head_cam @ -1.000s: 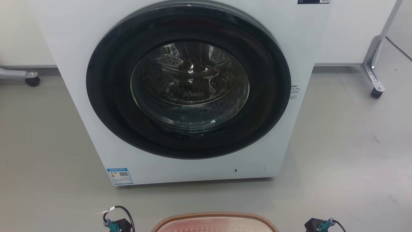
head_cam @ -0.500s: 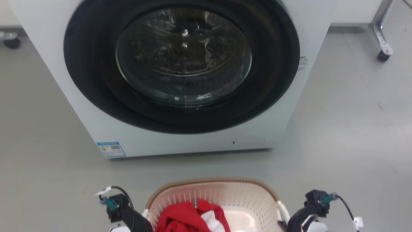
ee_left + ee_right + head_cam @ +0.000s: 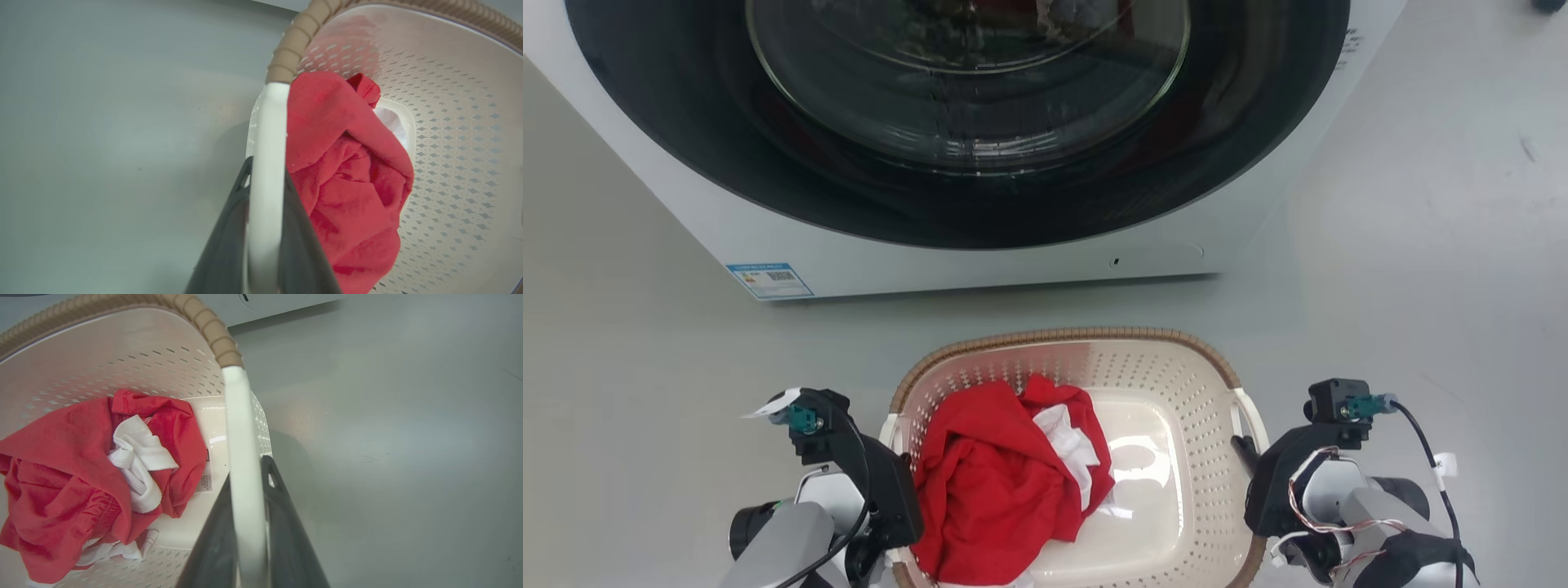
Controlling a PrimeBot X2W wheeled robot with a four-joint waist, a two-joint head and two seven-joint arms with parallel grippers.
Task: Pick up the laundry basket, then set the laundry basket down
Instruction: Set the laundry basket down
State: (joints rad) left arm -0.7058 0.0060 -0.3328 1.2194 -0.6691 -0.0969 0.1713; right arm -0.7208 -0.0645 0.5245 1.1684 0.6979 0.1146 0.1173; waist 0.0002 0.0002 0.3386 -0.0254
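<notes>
1. Two grippers held the laundry basket [image 3: 1062, 335] [image 3: 449, 122] [image 3: 122, 355], one on each side handle.
2. The left gripper [image 3: 886, 490] [image 3: 266, 171] had its dark fingers closed on the white left handle [image 3: 888, 425] [image 3: 265, 122], one finger on either side.
3. The right gripper [image 3: 1254, 474] [image 3: 247, 469] clamped the white right handle [image 3: 1252, 412] [image 3: 239, 416] the same way.
4. The basket sat over the grey floor [image 3: 1421, 286], near the front of the washing machine [image 3: 1013, 261] and between both grippers. Whether it touched the floor, cannot tell.
5. Inside, a crumpled red garment [image 3: 988, 482] [image 3: 347, 163] [image 3: 61, 457] lay against the basket's left wall.
6. A white cloth [image 3: 1070, 441] [image 3: 135, 457] was tucked into the red folds, partly showing.
7. The right half of the basket's bottom was bare.
8. The machine's round dark door [image 3: 964, 82] was closed.
</notes>
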